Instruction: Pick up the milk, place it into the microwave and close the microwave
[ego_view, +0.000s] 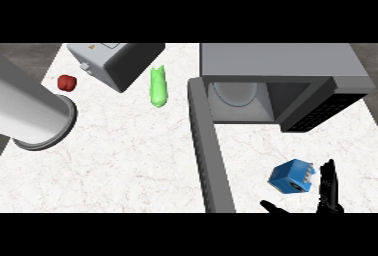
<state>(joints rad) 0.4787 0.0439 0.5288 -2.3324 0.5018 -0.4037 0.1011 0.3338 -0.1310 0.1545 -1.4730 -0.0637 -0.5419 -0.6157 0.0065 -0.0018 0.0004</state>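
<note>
The milk (293, 176) is a small blue carton, tilted on the white counter in front of the microwave (280, 62). The microwave's door (210, 150) stands swung open, a long grey slab running toward me left of the milk. Inside, the cavity with its round turntable (236, 94) shows. My right hand (327, 189) comes in at the lower right, open, with straight fingers just right of the carton and the thumb (272, 206) spread below it. It is not closed round the carton. My left hand does not show.
A grey box-shaped appliance (114, 62) stands at the back left. A green vegetable (158, 87) lies beside it, a small red one (67, 82) further left. A large grey cylinder (33, 115) fills the left edge.
</note>
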